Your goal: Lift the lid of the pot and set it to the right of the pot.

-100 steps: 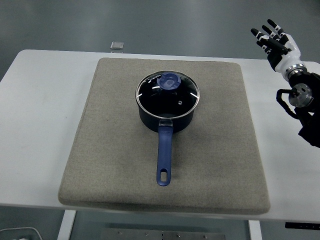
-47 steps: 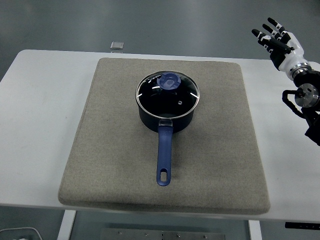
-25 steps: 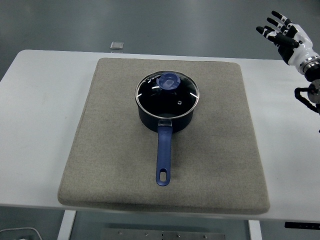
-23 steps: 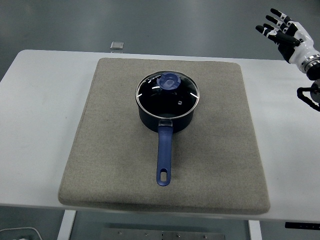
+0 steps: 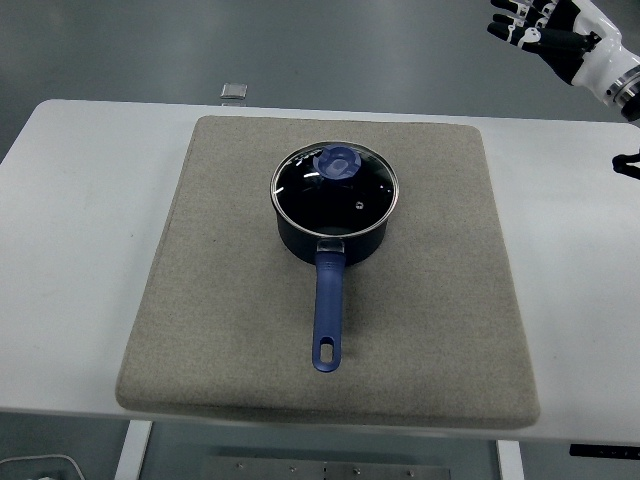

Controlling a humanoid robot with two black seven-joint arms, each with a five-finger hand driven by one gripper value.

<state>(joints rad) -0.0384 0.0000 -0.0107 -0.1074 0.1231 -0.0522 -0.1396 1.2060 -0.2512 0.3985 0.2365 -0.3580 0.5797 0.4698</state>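
You are looking at a white tabletop point(image 5: 80, 200) carrying a plain grey-beige mat point(image 5: 420, 300). On it stands a dark navy pot point(image 5: 330, 245) with a brighter blue handle point(image 5: 329, 315). Its lid point(image 5: 335, 185) is clear glass with a silver rim and a blue knob point(image 5: 337, 162). Your right hand point(image 5: 560, 35) is white, with black fingers point(image 5: 515, 25) marked by white patches. A small grey square point(image 5: 235, 91) sits at the far edge.

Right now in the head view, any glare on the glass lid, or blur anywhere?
Head view: small white glints on the lid near its rim, dark interior readable through the glass; blue knob sharp. Pot and mat crisp, shadows soft and faint. Right hand at the top right corner is slightly soft, partly cut by the frame edge.
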